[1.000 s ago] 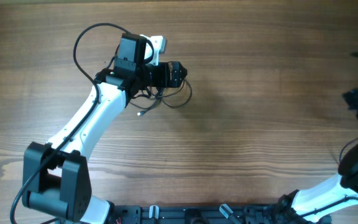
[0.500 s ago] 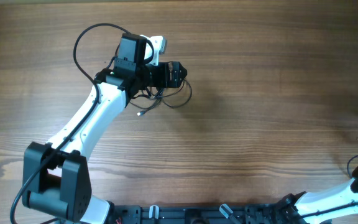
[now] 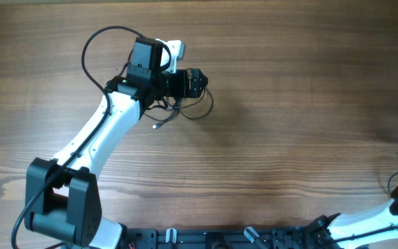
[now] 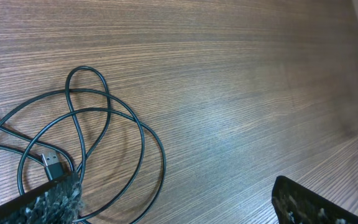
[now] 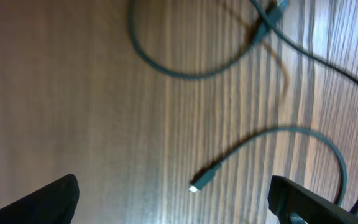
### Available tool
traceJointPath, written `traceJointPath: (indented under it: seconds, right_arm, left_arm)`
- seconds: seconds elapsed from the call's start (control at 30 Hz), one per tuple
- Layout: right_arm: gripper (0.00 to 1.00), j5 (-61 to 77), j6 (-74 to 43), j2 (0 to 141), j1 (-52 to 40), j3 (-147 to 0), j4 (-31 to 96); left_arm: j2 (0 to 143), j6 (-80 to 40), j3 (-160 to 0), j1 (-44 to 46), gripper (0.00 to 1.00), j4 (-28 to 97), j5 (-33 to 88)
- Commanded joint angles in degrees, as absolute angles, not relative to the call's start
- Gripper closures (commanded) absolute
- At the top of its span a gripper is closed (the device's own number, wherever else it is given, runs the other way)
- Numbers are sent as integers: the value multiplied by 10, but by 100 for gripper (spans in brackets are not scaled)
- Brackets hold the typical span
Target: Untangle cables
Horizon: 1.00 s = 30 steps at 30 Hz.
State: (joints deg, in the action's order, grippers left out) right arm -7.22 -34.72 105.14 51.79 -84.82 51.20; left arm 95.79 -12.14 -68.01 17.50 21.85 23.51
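Jaws of both grippers stand wide apart, grasping nothing. The left gripper point(image 3: 195, 81) hangs at a looped bundle of cables point(image 3: 188, 109) near the middle of the desk's point(image 3: 289, 104) depth, left of centre. Its plug point(image 4: 51, 163) lies close by. Below the right gripper point(image 5: 179, 208), by the right edge, is a loose cable point(image 5: 303, 134).

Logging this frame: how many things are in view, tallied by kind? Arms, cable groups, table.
Robot arms: 2, the left arm and the right arm
Cable groups: 2, the left cable group and the right cable group; single cords are too overlapped to count
Table: 1
Total: 5
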Motion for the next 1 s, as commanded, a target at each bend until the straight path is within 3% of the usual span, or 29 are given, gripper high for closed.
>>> traceJointPath:
  seconds: [0.0, 0.2, 0.33, 0.53, 0.73, 0.97]
  right_arm:
    - [0, -65, -336, 996, 515, -867, 529]
    - [0, -60, -354, 963, 479, -867, 592]
    - [0, -11, -253, 950, 405, -867, 567]
    - [0, -14, -171, 941, 191, -867, 556]
    - [0, -7, -135, 942, -26, -867, 528]
    - [5, -8, -168, 976, -169, -867, 489]
  left_arm:
    - [960, -122, -683, 171, 0, 219, 241]
    - [957, -124, -683, 135, 0, 213, 205]
    - [932, -124, -683, 91, 0, 219, 207]
    - [904, -124, -683, 8, 0, 256, 201]
    - [904, -124, -683, -17, 0, 296, 100]
    - [904, -140, -683, -77, 0, 316, 100]
